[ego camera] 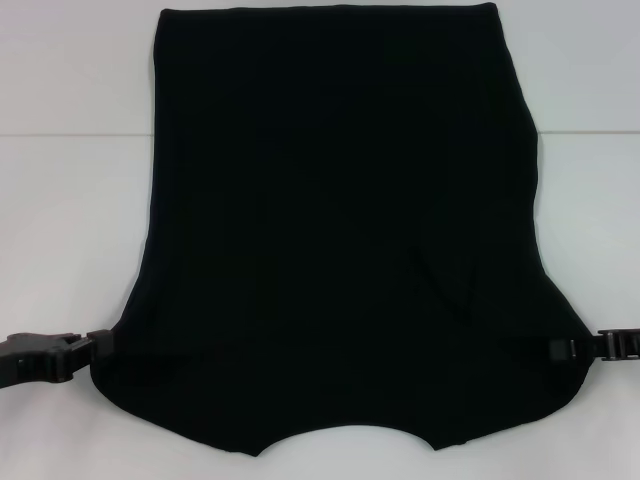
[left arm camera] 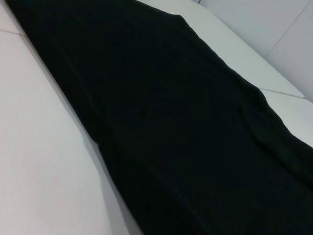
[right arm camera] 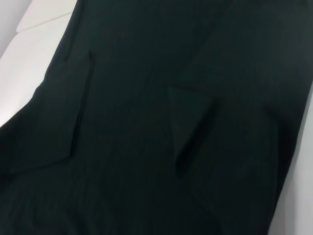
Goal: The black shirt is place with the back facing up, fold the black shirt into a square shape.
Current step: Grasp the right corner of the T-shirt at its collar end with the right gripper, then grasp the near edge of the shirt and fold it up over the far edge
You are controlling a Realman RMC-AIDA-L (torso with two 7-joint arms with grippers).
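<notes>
The black shirt (ego camera: 340,230) lies flat on the white table (ego camera: 70,220), its curved neckline at the near edge and its sleeves folded in over the body. My left gripper (ego camera: 97,347) is at the shirt's near left corner, touching its edge. My right gripper (ego camera: 562,349) is at the near right corner, its tip over the fabric. The left wrist view shows the shirt (left arm camera: 176,122) stretching across the table (left arm camera: 44,161). The right wrist view is filled by the shirt (right arm camera: 146,127) with folded flaps and creases.
The white table has a seam line (ego camera: 60,134) running across behind the grippers. Bare table surface lies to the left and right (ego camera: 590,220) of the shirt. The shirt's far hem (ego camera: 330,10) reaches the top of the head view.
</notes>
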